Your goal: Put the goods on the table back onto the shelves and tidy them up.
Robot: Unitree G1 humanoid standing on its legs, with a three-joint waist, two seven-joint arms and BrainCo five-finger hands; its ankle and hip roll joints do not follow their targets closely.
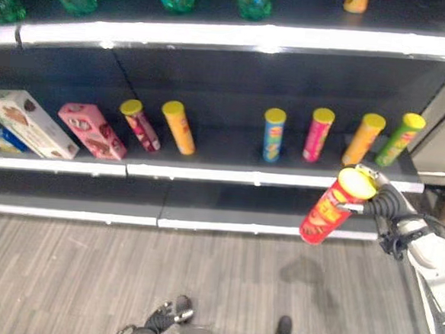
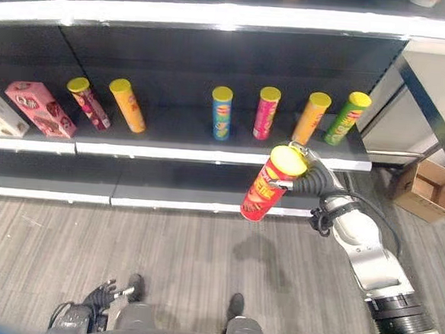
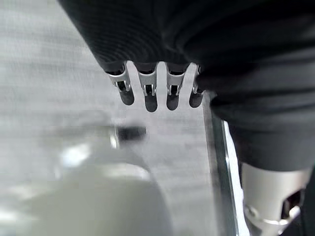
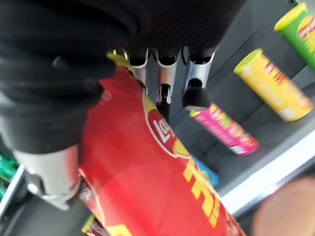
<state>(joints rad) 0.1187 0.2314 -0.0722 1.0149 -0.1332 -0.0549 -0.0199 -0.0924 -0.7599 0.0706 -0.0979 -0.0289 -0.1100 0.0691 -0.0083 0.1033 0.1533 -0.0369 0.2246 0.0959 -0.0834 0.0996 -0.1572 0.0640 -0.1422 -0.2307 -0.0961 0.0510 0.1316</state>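
The right hand [image 2: 307,173] had its fingers curled round the upper end of a red chip can [image 2: 271,184], just under the yellow lid. The can hung tilted in the air in front of the shelf [image 2: 223,156], its base lower than the shelf's edge and above the floor [image 2: 200,265]. Behind it stood a row of chip cans: blue [image 2: 222,113], pink [image 2: 266,113], orange [image 2: 311,117] and green [image 2: 346,118]. The left hand [image 3: 152,93] hung low over the floor, fingers straight, holding nothing.

Grey wood-grain floor [image 2: 200,265]; dark shelving [image 1: 213,82] with pale edge strips; cardboard box [image 2: 427,189] at right.
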